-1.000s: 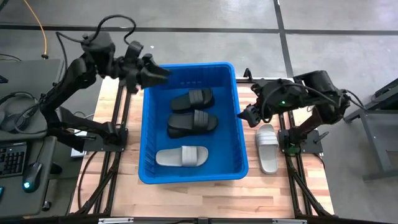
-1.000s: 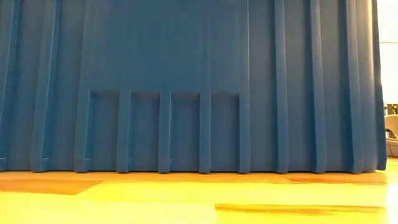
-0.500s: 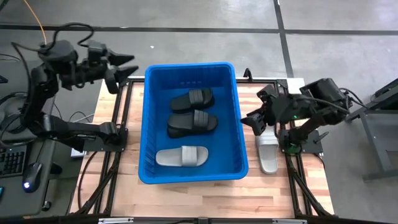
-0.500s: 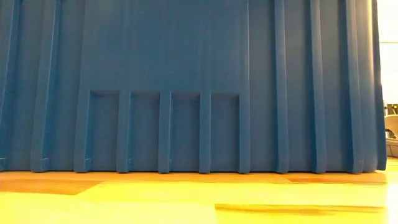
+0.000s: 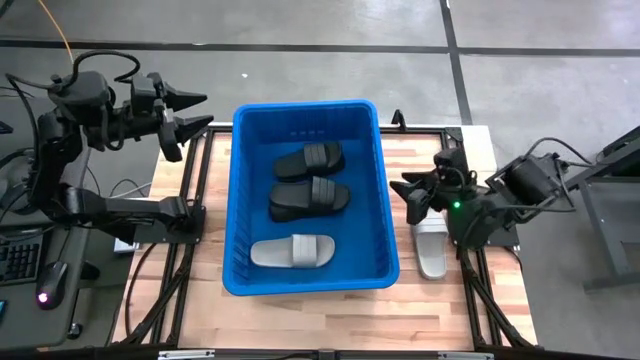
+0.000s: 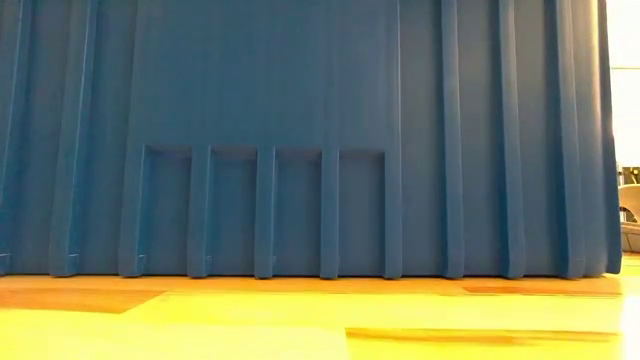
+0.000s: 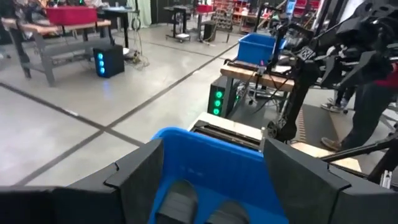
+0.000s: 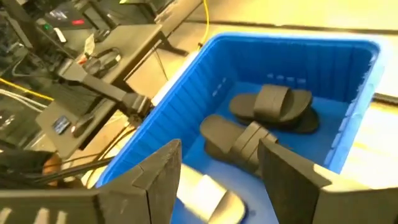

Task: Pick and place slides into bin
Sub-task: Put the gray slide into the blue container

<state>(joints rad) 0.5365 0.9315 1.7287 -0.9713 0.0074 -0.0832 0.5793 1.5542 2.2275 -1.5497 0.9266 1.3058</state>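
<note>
One light grey slide [image 5: 430,240] is left on the desk [image 5: 440,300] just right of the bin [image 5: 235,200], which already holds three. Drop your right pincer [image 5: 412,195], fingers apart and empty above its top end, straight over the strap before clamping. Left pincer [image 5: 190,112], also apart, waits off the bin's far-left corner.
</note>
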